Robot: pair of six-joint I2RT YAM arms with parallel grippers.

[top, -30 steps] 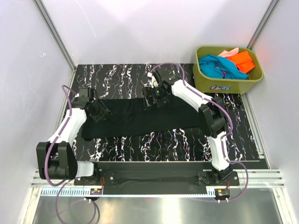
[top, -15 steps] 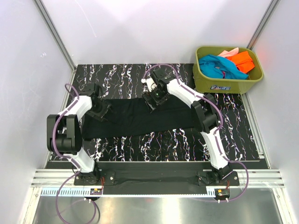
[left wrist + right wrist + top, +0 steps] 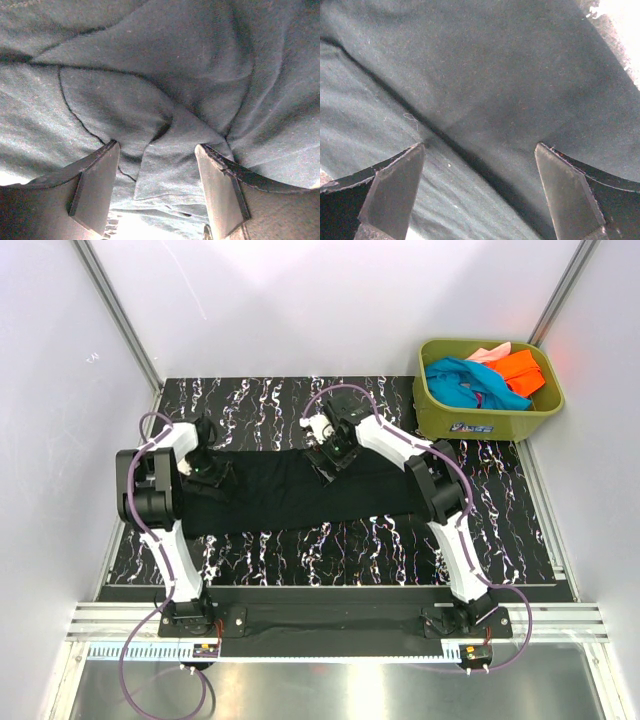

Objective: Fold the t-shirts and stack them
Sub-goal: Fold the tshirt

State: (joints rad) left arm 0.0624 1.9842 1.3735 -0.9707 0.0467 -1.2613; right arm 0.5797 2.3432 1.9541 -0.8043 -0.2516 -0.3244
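The left gripper (image 3: 156,147) is released, its fingers spread over the left end of the black t-shirt (image 3: 290,490), with a puckered fold of cloth lying between them. The shirt stretches away to its right as a long band across the desk (image 3: 330,550). The right gripper (image 3: 480,147) is also released, fingers wide apart, with smooth black cloth and one crease directly beneath. Well off to its right, the green tub (image 3: 490,420) holds the teal t-shirt (image 3: 460,380), pink t-shirt (image 3: 488,353) and orange t-shirt (image 3: 520,370).
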